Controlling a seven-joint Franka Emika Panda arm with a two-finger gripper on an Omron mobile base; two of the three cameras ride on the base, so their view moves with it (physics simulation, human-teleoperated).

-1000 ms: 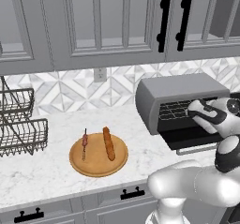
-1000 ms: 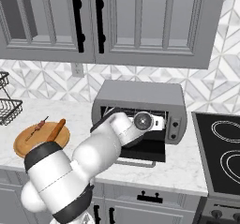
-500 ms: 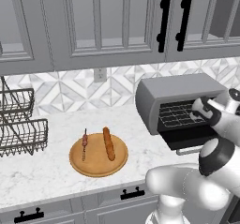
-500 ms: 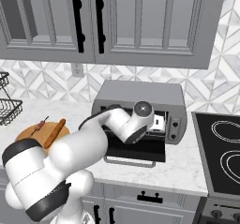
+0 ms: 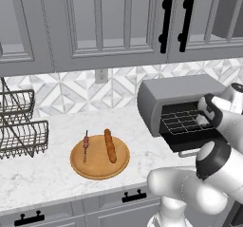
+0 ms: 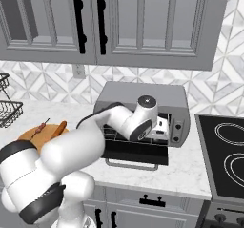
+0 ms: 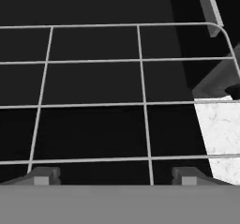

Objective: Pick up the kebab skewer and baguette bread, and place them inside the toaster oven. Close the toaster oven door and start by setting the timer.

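Two food items lie on a round wooden board (image 5: 99,159) at lower centre-left of the left base view: the skewer (image 5: 86,145) on the board's left part and the baguette (image 5: 110,145) just beside it to the right, apart from each other. In the right base view the board (image 6: 33,135) sits at the left edge, mostly hidden behind the arm; the skewer (image 6: 42,127) and one end of the baguette (image 6: 58,129) poke out above it.

The oven (image 5: 182,108) stands on the bench (image 5: 47,174) at right of centre in the left view, its door (image 5: 201,140) dropped open and partly covered by the arm. In the right view the oven (image 6: 143,96) is at centre, the door (image 6: 136,151) lying flat with its bar handle (image 6: 132,165) along the front edge; the knob panel (image 6: 176,130) is at its right.

The hand is at the oven mouth, and in both base views the wrist hides the fingers. In the hand view the wire rack (image 7: 140,78) crosses a dark interior, cut off at left; a patch of white bench (image 7: 222,134) shows at right. The fingers (image 7: 44,176) rise at the bottom edge, spread wide apart with nothing between them, seemingly just above the rack, though their height over it is hard to judge.

A wire basket rack (image 5: 19,126) stands at the left edge, cut off by the frame.
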